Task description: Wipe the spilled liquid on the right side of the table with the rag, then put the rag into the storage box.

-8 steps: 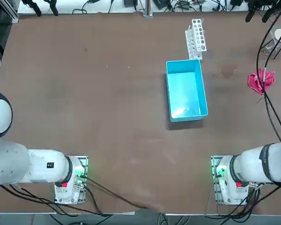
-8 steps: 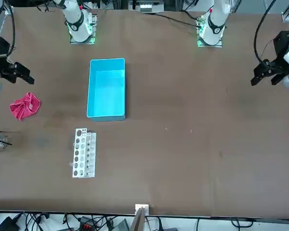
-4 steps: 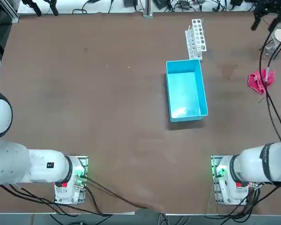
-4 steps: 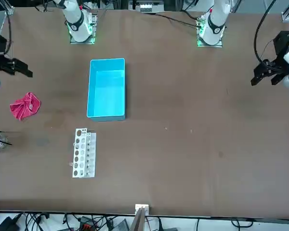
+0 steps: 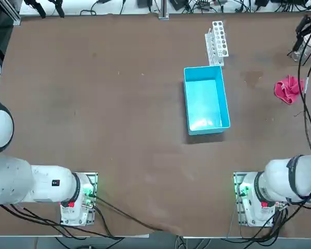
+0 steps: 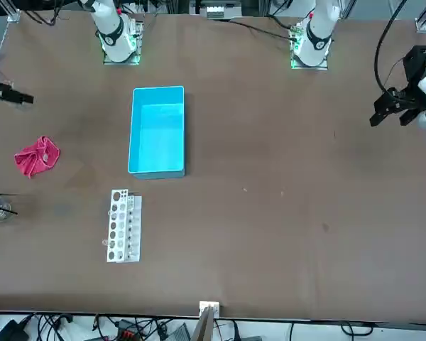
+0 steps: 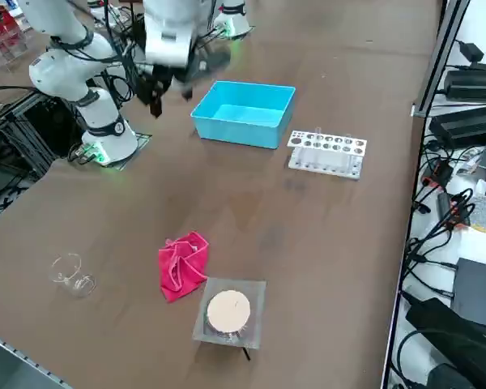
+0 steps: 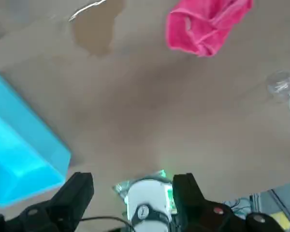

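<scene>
Jaws of the right gripper (image 8: 130,193) stand wide open and empty above the table (image 8: 150,125); no writing is legible.

White rounded arm (image 7: 69,61), black gripper (image 7: 168,89), green-lit base (image 5: 246,193), black cables.

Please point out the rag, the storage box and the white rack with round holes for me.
rag (image 5: 288,89): top view, middle of the crumpled pink cloth.
storage box (image 5: 206,102): top view, bare blue floor inside.
white rack (image 6: 120,225): front view, middle of its holed top plate.
</scene>
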### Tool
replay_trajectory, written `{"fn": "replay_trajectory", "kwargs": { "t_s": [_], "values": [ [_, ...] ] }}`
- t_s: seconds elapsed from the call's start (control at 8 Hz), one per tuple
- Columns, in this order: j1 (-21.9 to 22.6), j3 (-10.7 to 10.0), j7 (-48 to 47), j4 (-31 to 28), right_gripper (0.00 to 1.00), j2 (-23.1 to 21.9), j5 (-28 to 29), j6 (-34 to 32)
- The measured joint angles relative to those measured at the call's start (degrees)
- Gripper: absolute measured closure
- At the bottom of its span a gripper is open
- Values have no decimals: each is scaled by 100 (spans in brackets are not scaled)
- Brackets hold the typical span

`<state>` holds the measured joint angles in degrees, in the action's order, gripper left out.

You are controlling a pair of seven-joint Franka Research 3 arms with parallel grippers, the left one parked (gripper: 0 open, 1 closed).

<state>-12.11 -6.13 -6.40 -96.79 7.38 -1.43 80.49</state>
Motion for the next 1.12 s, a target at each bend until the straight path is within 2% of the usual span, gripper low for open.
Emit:
{"fn": "replay_trajectory", "kwargs": {
  "t_s": [0.38, 0.75, 1.12],
  "values": [
    [-223, 0, -303, -69, 0, 878, -363, 1406],
    [-239, 14, -631, -47, 0, 1218, -619, 2112],
    [-251, 20, -1242, -22, 0, 1414, -1032, 2398]
  ]
}}
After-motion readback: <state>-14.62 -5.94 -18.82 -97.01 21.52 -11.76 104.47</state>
